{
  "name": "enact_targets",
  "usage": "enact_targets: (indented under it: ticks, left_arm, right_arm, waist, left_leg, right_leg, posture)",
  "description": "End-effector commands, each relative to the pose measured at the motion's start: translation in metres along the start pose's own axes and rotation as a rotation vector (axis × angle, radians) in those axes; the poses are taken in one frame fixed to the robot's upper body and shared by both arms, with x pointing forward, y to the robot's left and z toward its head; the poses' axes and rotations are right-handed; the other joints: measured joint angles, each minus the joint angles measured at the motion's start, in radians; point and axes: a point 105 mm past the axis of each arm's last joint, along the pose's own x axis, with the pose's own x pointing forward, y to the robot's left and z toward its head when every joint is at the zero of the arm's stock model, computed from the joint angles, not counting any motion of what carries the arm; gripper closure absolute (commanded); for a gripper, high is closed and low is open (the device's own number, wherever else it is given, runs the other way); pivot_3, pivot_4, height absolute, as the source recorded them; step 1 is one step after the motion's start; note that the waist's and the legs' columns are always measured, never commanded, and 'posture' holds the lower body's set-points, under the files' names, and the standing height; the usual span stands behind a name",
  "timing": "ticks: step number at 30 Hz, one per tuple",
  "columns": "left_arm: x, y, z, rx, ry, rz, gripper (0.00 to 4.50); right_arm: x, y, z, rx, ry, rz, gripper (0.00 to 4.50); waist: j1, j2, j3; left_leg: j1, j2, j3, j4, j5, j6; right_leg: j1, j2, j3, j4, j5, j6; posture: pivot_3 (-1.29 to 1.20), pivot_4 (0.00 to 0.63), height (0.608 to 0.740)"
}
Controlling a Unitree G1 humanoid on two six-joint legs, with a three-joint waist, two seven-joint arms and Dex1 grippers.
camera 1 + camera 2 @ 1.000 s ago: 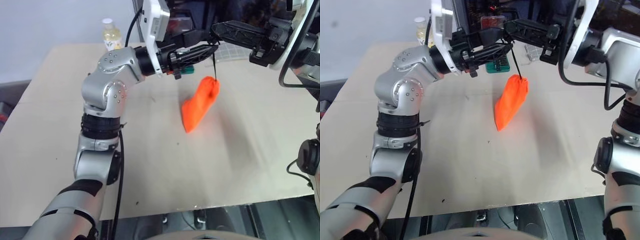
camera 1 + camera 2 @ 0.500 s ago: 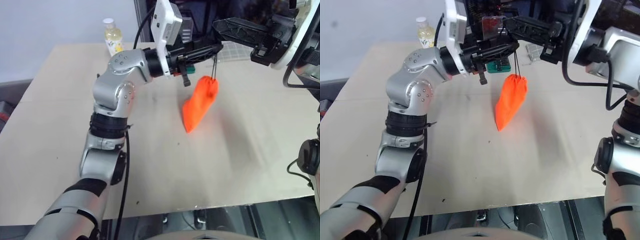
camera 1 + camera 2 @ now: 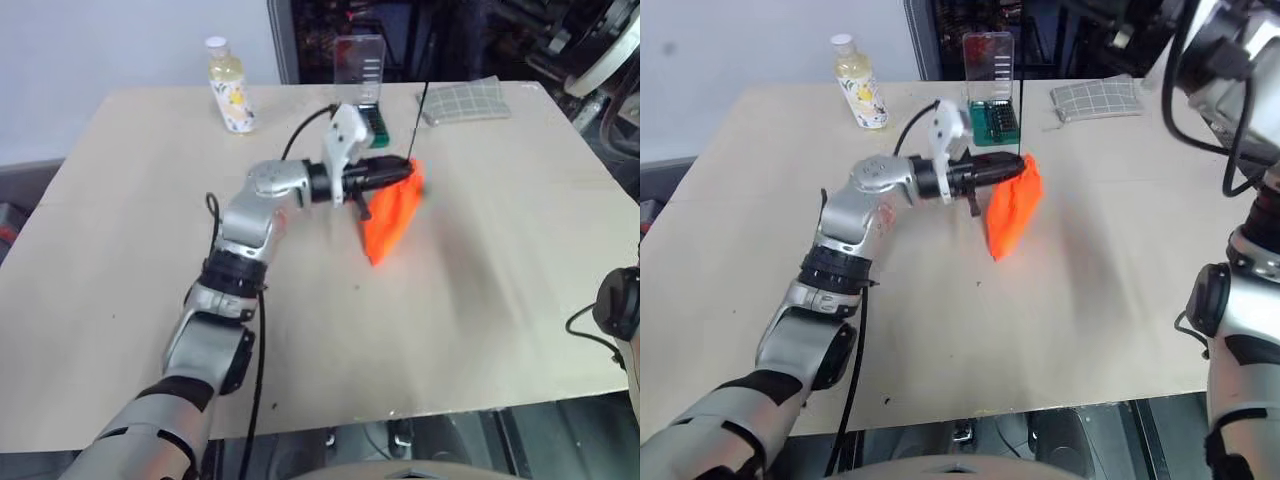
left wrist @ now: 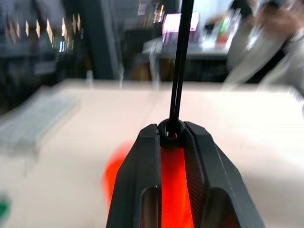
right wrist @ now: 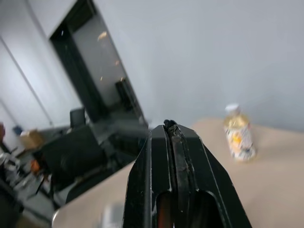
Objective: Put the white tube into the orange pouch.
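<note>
Orange soft fabric pouch (image 3: pixel 392 218) hangs by thin dark cord (image 4: pixel 179 61); left gripper (image 4: pixel 172 137) pinches its neck, 4 o'clock from yellowish bottle (image 3: pixel 229 86); right gripper (image 5: pixel 171 130) is closed on the cord.

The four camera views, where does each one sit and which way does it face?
Left and right eye views: head-mounted, looking down at the beige table; left arm at the bright orange fabric pouch.
Left wrist view: along the left tool, shut on the thin dark cord above the pouch.
Right wrist view: along the shut right tool, toward a grey wall.
Shared: yellowish bottle, pouch.
</note>
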Motion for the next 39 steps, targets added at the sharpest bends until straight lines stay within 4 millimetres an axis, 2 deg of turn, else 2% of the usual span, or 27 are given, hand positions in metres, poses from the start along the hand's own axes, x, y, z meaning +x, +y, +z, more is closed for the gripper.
enact_targets:
  ticks: [1, 4, 6, 9, 14, 16, 18, 19, 20, 22, 23, 25, 28, 29, 31, 32, 36, 39]
  left_arm:
    - [-0.010, 0.005, -0.040, -0.038, 0.154, 0.052, 4.36]
    - [-0.007, 0.006, -0.034, -0.045, 0.123, 0.056, 4.36]
    - [0.000, 0.001, -0.030, -0.043, 0.105, 0.032, 4.36]
    - [0.015, -0.010, -0.029, -0.034, 0.085, -0.024, 4.36]
    - [0.057, -0.028, -0.051, -0.042, 0.133, -0.082, 4.36]
    - [0.072, -0.034, -0.063, -0.077, 0.167, -0.096, 4.36]
    - [0.078, -0.039, -0.072, -0.096, 0.188, -0.112, 4.36]
    - [0.079, -0.039, -0.074, -0.107, 0.187, -0.116, 3.32]
    - [0.079, -0.040, -0.073, -0.102, 0.178, -0.124, 3.03]
    - [0.075, -0.037, -0.067, -0.067, 0.149, -0.126, 1.89]
    - [0.072, -0.035, -0.063, -0.049, 0.130, -0.121, 1.55]
    - [0.058, -0.026, -0.052, -0.011, 0.074, -0.081, 0.74]
    - [0.030, -0.022, -0.033, -0.017, -0.048, -0.061, 0.74]
    - [0.000, -0.015, -0.030, -0.024, -0.059, -0.013, 0.74]
    - [-0.045, -0.009, -0.029, -0.033, -0.028, 0.068, 0.74]
    - [-0.069, -0.008, -0.027, -0.071, -0.025, 0.105, 0.74]
    - [-0.123, -0.020, -0.033, -0.142, 0.033, 0.186, 0.74]
    - [-0.154, -0.035, -0.043, -0.187, 0.116, 0.217, 0.74]
  right_arm:
    - [-0.015, 0.002, 0.046, -0.080, -0.171, -0.045, 4.50]
    - [-0.028, -0.013, 0.047, -0.112, -0.165, -0.138, 4.50]
    - [-0.041, -0.025, 0.031, -0.192, -0.073, -0.231, 4.50]
    - [-0.062, -0.045, -0.003, -0.260, 0.060, -0.355, 4.50]
    - [-0.100, -0.071, -0.087, -0.335, 0.307, -0.513, 4.50]
    - [-0.115, -0.079, -0.117, -0.355, 0.389, -0.561, 3.96]
    - [-0.125, -0.080, -0.139, -0.366, 0.440, -0.575, 3.22]
    - [-0.130, -0.080, -0.148, -0.378, 0.459, -0.583, 2.71]
    - [-0.135, -0.080, -0.154, -0.398, 0.480, -0.589, 2.29]
    - [-0.141, -0.076, -0.162, -0.443, 0.518, -0.587, 1.20]
    - [-0.142, -0.073, -0.165, -0.456, 0.525, -0.578, 0.89]
    - [-0.144, -0.063, -0.170, -0.485, 0.532, -0.555, 0.06]
    - [-0.145, -0.048, -0.176, -0.519, 0.530, -0.513, 0.06]
    - [-0.151, -0.038, -0.180, -0.540, 0.534, -0.500, 0.06]
    - [-0.163, -0.026, -0.184, -0.551, 0.547, -0.491, 0.06]
    - [-0.175, -0.020, -0.189, -0.525, 0.577, -0.493, 0.06]
    - [-0.208, -0.008, -0.192, -0.491, 0.614, -0.550, 0.06]
    - [-0.226, -0.004, -0.189, -0.511, 0.630, -0.600, 0.06]
  waist:
    - [0.003, 0.000, -0.001]
    - [0.002, 0.000, -0.001]
    - [0.005, -0.002, -0.003]
    - [0.003, -0.001, -0.005]
    - [0.004, 0.000, -0.006]
    - [0.002, 0.000, -0.006]
    - [-0.003, 0.000, -0.005]
    - [-0.004, 0.000, -0.005]
    - [-0.005, 0.000, -0.004]
    - [-0.004, 0.000, -0.004]
    - [-0.003, 0.000, -0.004]
    - [-0.001, 0.000, -0.004]
    - [0.000, 0.000, -0.004]
    - [0.000, 0.000, -0.004]
    - [0.000, 0.000, -0.004]
    - [-0.002, 0.000, -0.005]
    - [0.005, 0.001, -0.004]
    - [0.010, 0.001, -0.004]
  left_leg:
    - [0.000, 0.000, 0.000, 0.000, -0.001, 0.001]
    - [0.002, 0.001, 0.000, 0.001, -0.003, 0.005]
    - [0.002, 0.001, 0.000, 0.002, -0.003, 0.005]
    - [0.002, 0.001, -0.001, 0.003, -0.003, 0.005]
    - [0.002, 0.001, -0.001, 0.005, -0.003, 0.006]
    - [0.001, 0.000, -0.001, 0.005, -0.003, 0.006]
    - [0.000, -0.001, 0.001, 0.005, -0.003, 0.006]
    - [0.000, -0.001, 0.001, 0.004, -0.003, 0.006]
    - [0.000, -0.001, 0.002, 0.004, -0.004, 0.006]
    - [0.000, 0.002, 0.002, 0.003, -0.004, 0.006]
    - [0.000, 0.002, 0.002, 0.003, -0.004, 0.006]
    - [0.000, 0.003, 0.001, 0.003, -0.004, 0.006]
    - [0.000, 0.003, 0.002, 0.002, -0.004, 0.006]
    - [0.000, 0.003, 0.001, 0.002, -0.004, 0.006]
    - [0.000, 0.003, 0.001, 0.002, -0.004, 0.006]
    - [0.001, 0.004, 0.001, 0.002, -0.004, 0.005]
    - [0.001, 0.005, 0.001, 0.002, -0.001, 0.000]
    - [0.002, 0.002, -0.001, 0.004, -0.007, 0.003]
  right_leg:
    - [0.000, 0.000, 0.000, 0.000, 0.000, 0.000]
    - [0.002, -0.001, 0.000, 0.000, 0.000, 0.000]
    - [0.003, -0.001, 0.000, 0.000, 0.000, 0.000]
    - [0.004, -0.001, -0.001, 0.000, 0.000, 0.000]
    - [0.004, -0.001, 0.000, 0.001, 0.000, 0.001]
    - [0.003, 0.000, 0.000, 0.001, 0.000, 0.002]
    - [0.001, 0.000, 0.002, 0.001, -0.002, 0.005]
    - [0.000, 0.000, 0.002, 0.001, -0.002, 0.005]
    - [-0.001, 0.001, 0.003, 0.001, -0.002, 0.005]
    - [-0.002, 0.001, 0.003, 0.001, -0.002, 0.005]
    - [-0.002, 0.001, 0.003, 0.001, -0.002, 0.005]
    - [-0.002, 0.001, 0.003, 0.000, -0.002, 0.005]
    - [-0.001, 0.001, 0.003, -0.001, 0.000, 0.002]
    - [-0.001, 0.001, 0.003, -0.001, 0.000, 0.001]
    - [-0.001, 0.001, 0.004, -0.001, 0.000, 0.002]
    - [-0.001, 0.001, 0.004, -0.001, 0.000, 0.002]
    - [0.000, 0.002, 0.003, -0.001, -0.002, 0.005]
    - [0.003, -0.003, 0.001, -0.003, -0.006, 0.003]
  posture:
    - [0.00, 0.150, 0.740]
    - [0.00, 0.150, 0.740]
    - [0.00, 0.150, 0.740]
    - [0.00, 0.150, 0.740]
    - [0.00, 0.150, 0.740]
    - [0.00, 0.150, 0.740]
    - [0.00, 0.150, 0.740]
    - [0.00, 0.150, 0.740]
    - [0.00, 0.150, 0.740]
    - [0.00, 0.150, 0.740]
    - [0.00, 0.150, 0.740]
    - [0.00, 0.150, 0.740]
    - [0.00, 0.150, 0.740]
    - [0.00, 0.150, 0.740]
    - [0.00, 0.150, 0.740]
    - [0.00, 0.150, 0.740]
    - [0.00, 0.150, 0.740]
    - [0.00, 0.150, 0.740]
